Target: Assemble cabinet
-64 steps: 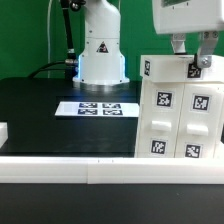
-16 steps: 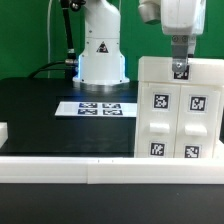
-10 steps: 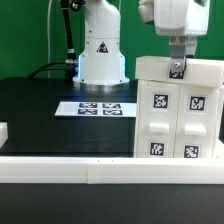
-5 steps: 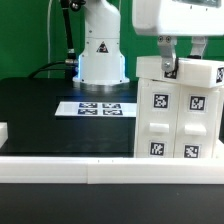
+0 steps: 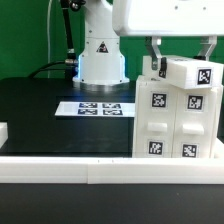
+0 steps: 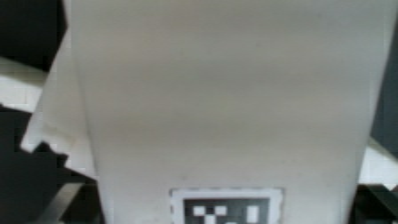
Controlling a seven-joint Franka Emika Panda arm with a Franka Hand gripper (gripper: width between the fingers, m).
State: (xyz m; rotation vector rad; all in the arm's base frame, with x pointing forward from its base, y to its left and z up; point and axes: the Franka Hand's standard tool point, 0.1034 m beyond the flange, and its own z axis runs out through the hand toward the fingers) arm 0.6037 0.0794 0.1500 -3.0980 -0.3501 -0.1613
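The cabinet (image 5: 178, 125) is a large white box standing at the exterior view's right, with small tagged panels on its face. A white tagged top piece (image 5: 190, 72) sits on it, turned askew to the box. My gripper (image 5: 180, 56) reaches down from above with a finger (image 5: 154, 52) on each side of this piece and is shut on it. In the wrist view the white top piece (image 6: 214, 100) fills the frame, with one marker tag (image 6: 228, 208) on it. My fingertips are hidden there.
The white robot base (image 5: 100, 55) stands at the back. The marker board (image 5: 98, 108) lies on the black table before it. A small white part (image 5: 3, 132) shows at the exterior view's left edge. A white rail (image 5: 100, 170) runs along the front.
My gripper has turned about its vertical axis and shifted toward the exterior view's left. The top piece has turned with it, from square on the box to askew.
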